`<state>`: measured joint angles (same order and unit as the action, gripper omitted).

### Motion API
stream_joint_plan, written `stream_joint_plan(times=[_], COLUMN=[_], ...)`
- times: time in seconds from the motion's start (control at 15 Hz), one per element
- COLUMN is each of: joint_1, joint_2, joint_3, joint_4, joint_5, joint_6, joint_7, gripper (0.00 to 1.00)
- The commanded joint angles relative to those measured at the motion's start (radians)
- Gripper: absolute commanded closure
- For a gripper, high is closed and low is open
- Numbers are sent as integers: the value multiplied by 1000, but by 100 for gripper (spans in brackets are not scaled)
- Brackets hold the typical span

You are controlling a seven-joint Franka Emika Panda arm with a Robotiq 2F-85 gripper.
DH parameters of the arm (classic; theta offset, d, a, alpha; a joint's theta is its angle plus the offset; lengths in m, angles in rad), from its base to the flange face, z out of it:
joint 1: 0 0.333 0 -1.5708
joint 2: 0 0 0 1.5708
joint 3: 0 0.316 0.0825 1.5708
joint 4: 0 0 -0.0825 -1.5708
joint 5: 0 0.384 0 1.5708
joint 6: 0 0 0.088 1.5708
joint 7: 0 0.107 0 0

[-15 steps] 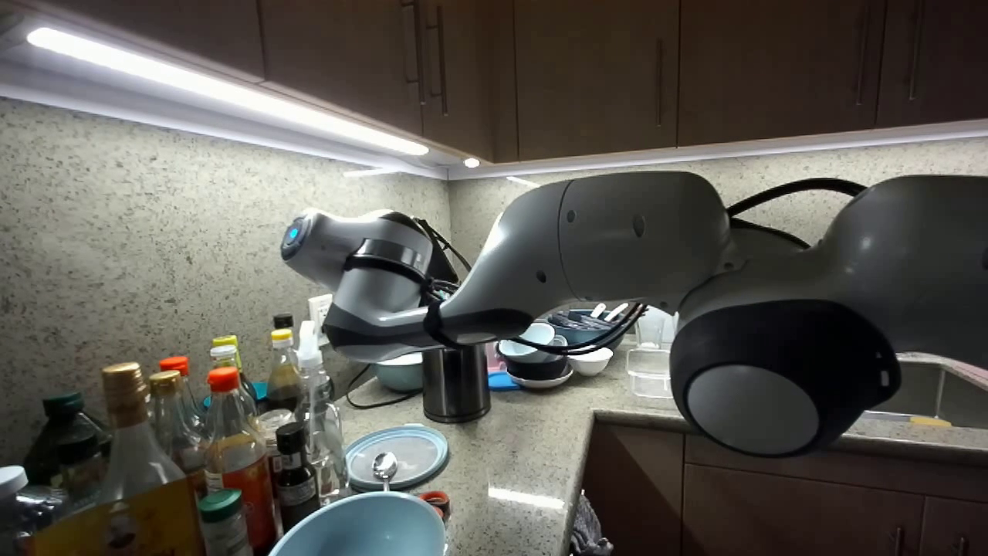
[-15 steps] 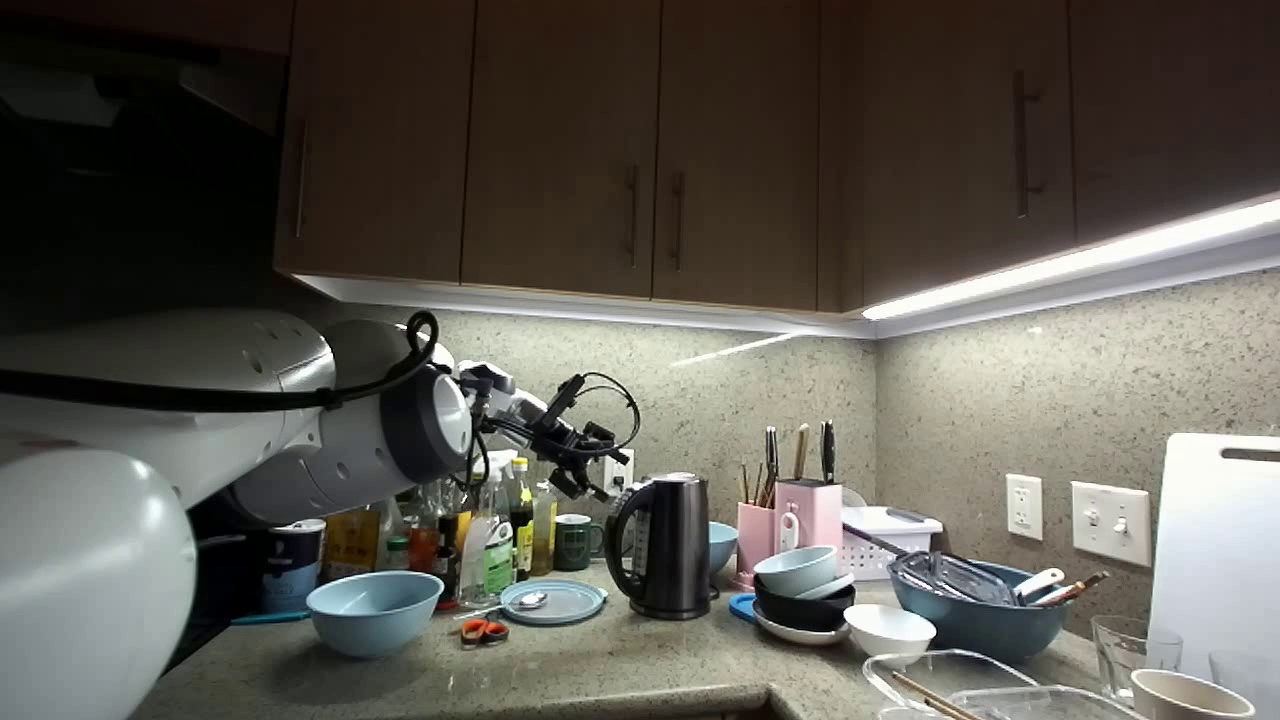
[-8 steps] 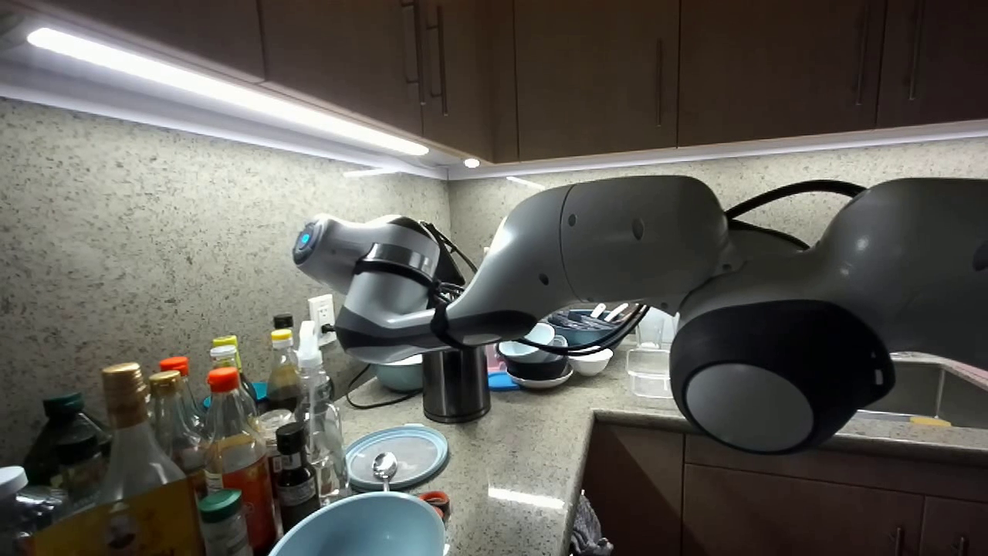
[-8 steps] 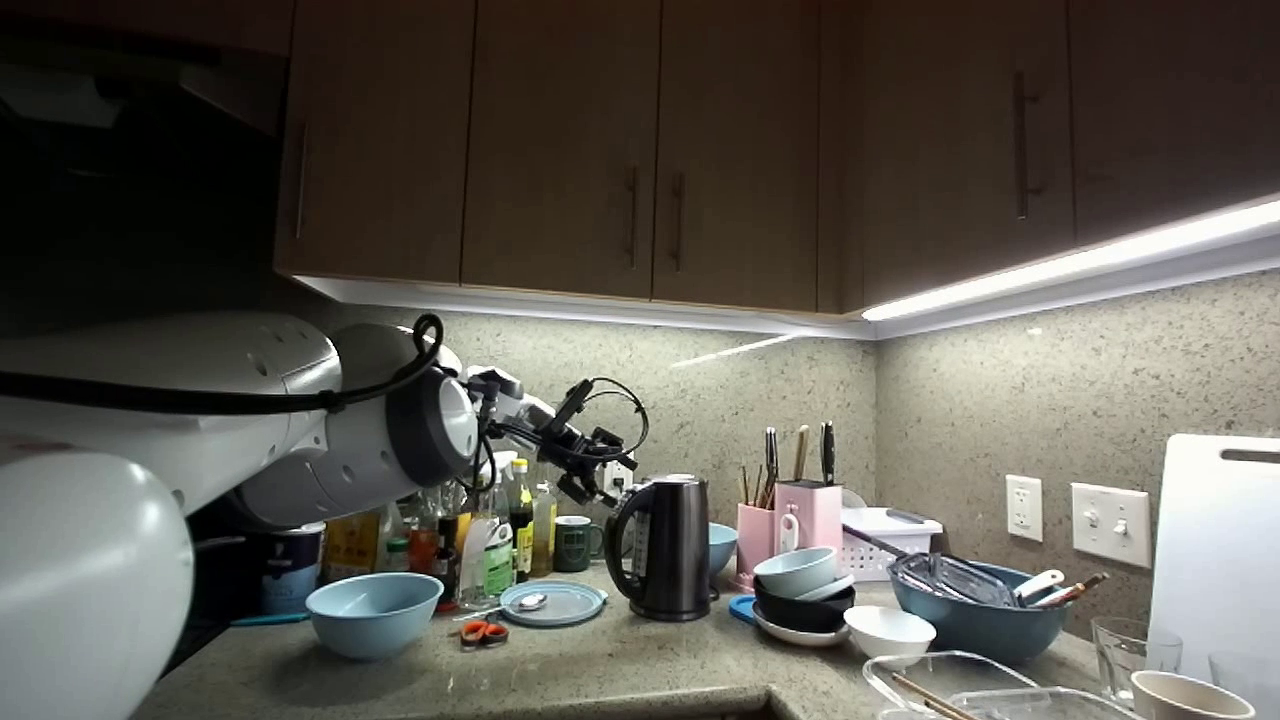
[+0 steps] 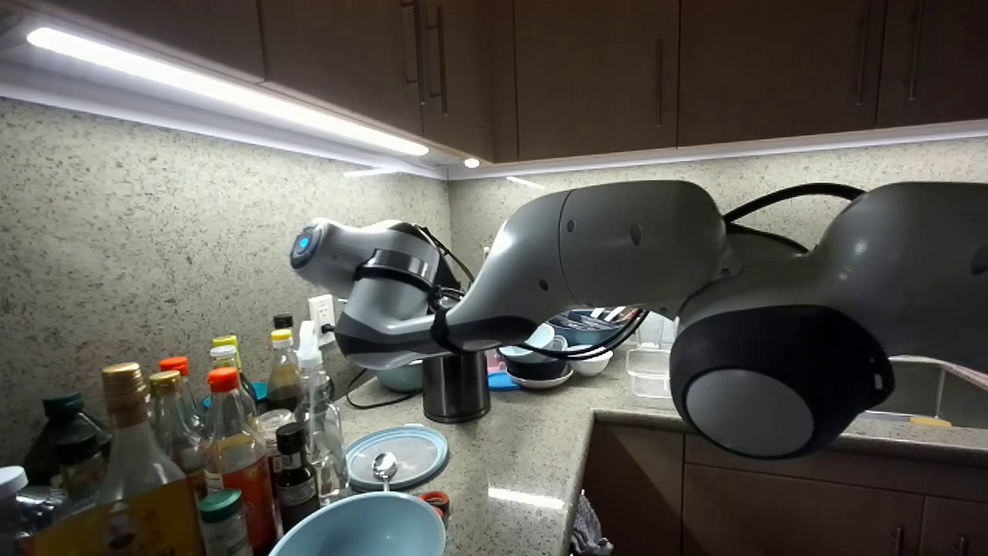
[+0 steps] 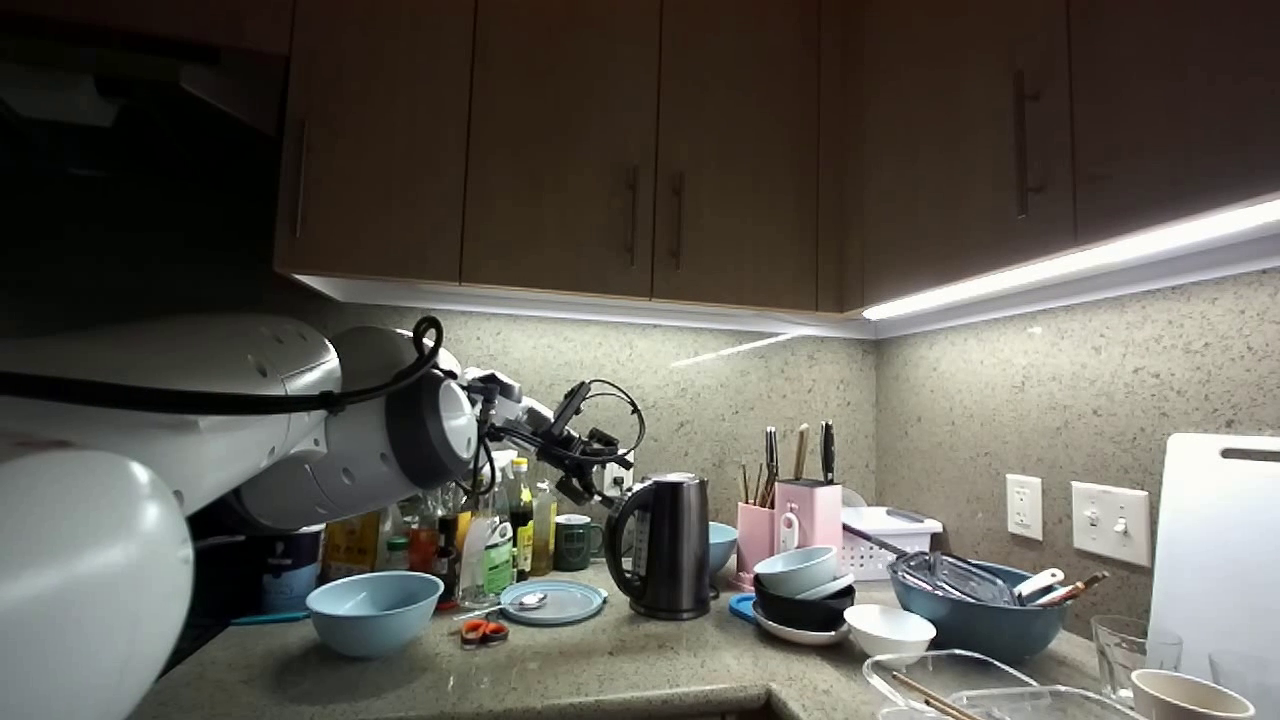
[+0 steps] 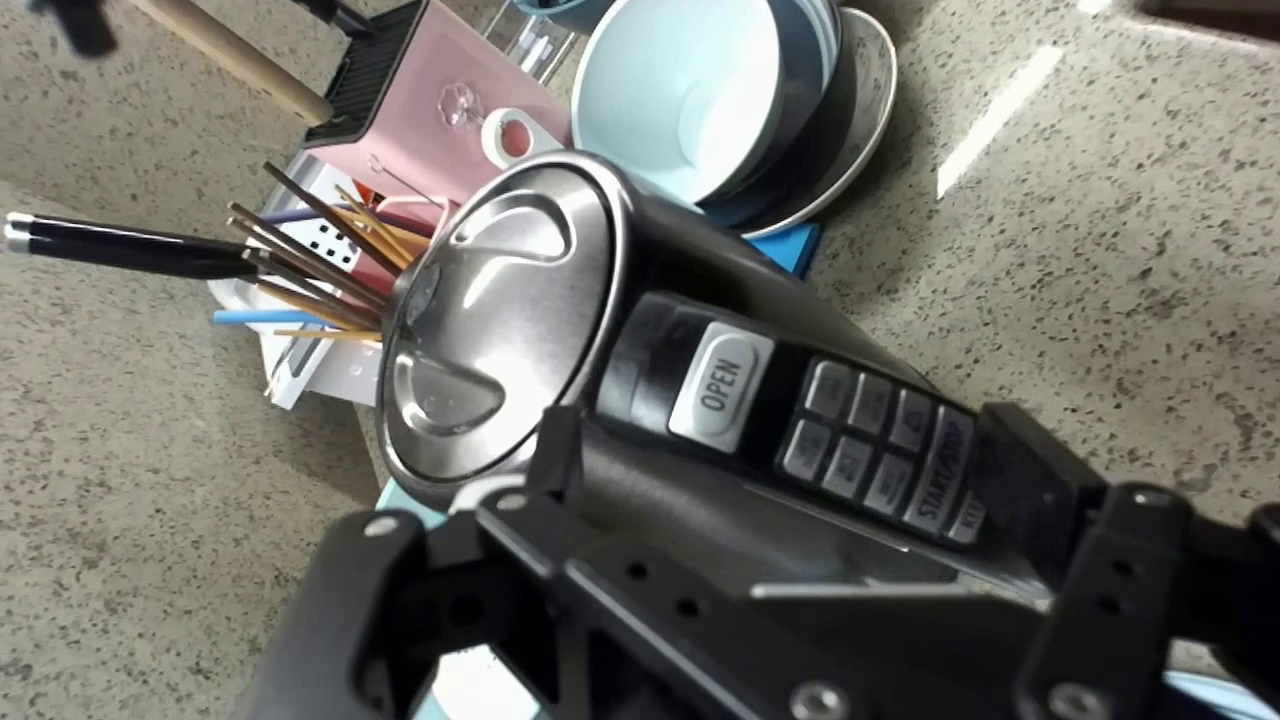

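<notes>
A dark metal kettle [image 6: 682,550] stands upright on the counter, also seen in the wrist view, where its round steel lid [image 7: 510,300] faces me. My gripper [image 7: 785,435] is open, its fingers wide apart on either side of the kettle's black handle panel [image 7: 785,400]. That panel carries an "OPEN" button [image 7: 718,385] and several smaller buttons. In an exterior view the gripper [image 6: 612,480] hovers by the top of the kettle's handle [image 6: 618,545]; contact cannot be made out. Elsewhere the arm hides the gripper, and only the kettle's lower body [image 5: 455,394] shows.
Behind the kettle stand a pink knife block [image 6: 808,525] and stacked bowls [image 6: 795,575]. Several bottles [image 5: 224,425] line the wall. A round lid [image 6: 565,605] with a spoon, orange scissors [image 6: 484,632] and a light blue bowl [image 6: 373,612] lie nearer. Cabinets [image 6: 560,150] hang overhead.
Over the first half second the gripper moved toward the kettle and slightly down. Since then the arm has shifted only slightly. The kettle has stayed in place.
</notes>
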<state>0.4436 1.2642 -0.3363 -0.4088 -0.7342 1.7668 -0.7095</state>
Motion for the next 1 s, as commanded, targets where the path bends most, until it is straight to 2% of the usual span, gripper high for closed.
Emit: stream_joint_plan(times=[0.0, 0.53, 0.6, 0.67, 0.93], joint_1=[3, 2, -23, 4, 7], joint_2=[-14, -8, 48, -2, 4], joint_3=[-16, -38, -5, -36, -50], joint_4=[-29, -38, 63, -37, -34], joint_5=[-9, -3, -22, -4, -11], joint_6=[44, 49, 13, 50, 52], joint_7=[0, -2, -29, -3, 2], gripper=[0, 0, 0, 0, 0])
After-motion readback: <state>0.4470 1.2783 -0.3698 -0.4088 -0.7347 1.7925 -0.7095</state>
